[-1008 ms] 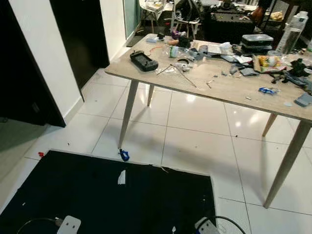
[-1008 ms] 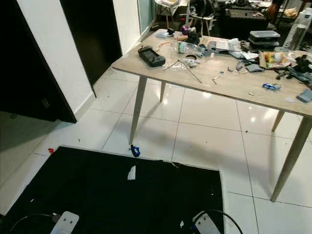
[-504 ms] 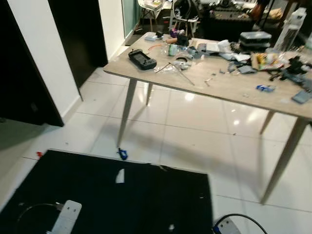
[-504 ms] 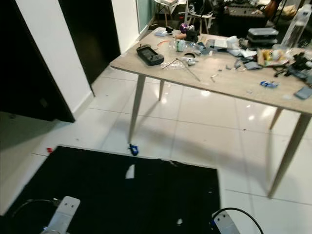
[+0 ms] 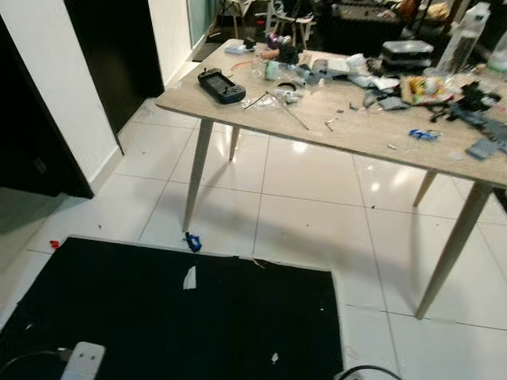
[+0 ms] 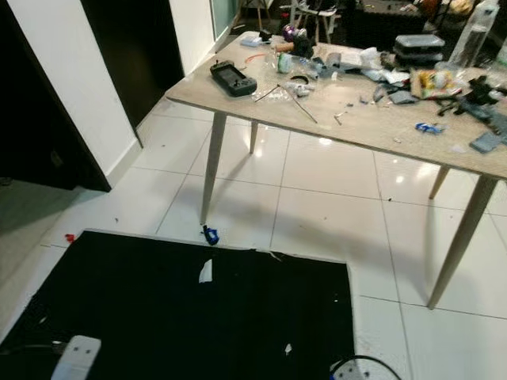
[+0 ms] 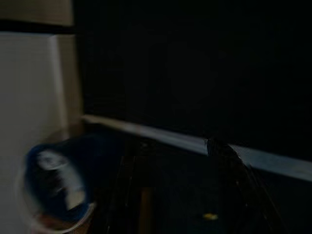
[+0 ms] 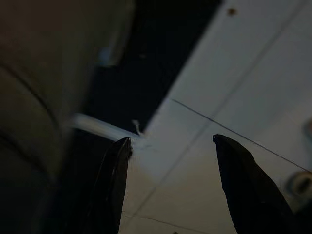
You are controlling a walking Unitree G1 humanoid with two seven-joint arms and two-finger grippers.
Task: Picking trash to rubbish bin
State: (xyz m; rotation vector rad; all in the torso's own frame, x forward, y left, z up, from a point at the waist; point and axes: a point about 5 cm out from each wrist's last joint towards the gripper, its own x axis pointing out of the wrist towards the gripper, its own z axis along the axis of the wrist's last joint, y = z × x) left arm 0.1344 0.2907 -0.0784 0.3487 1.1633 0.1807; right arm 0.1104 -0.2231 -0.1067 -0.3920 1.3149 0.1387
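Floor: you are looking down at white tiles [image 5: 317, 237] with a black mat [image 5: 174, 317] lying in front of you.
Trash: a white scrap of paper [image 5: 189, 278] is lying on the mat near its far edge; a smaller white bit [image 5: 274, 358] is sitting nearer you on the mat; a small blue thing [image 5: 192, 241] is resting on the tiles just beside the table leg [image 5: 196, 174]; a tiny red bit [image 5: 54, 245] is lying on the tiles off the mat's left corner.
Table: a wooden table [image 5: 356, 134] is standing beyond the mat, cluttered with a black handheld device [image 5: 221, 85], a blue wrapper [image 5: 423, 134], stacked dark trays [image 5: 407, 52] and other small things you cannot make out clearly.
Right gripper [image 8: 170, 185]: you are seeing its two black fingers standing wide apart, holding nothing, hanging over the mat's edge and the tiles.
Left gripper: the wrist picture is too dark and blurred; you cannot tell how its fingers are standing.
Doorway: a dark opening [image 5: 111, 47] is showing on your left, beside a white wall [image 5: 47, 87].
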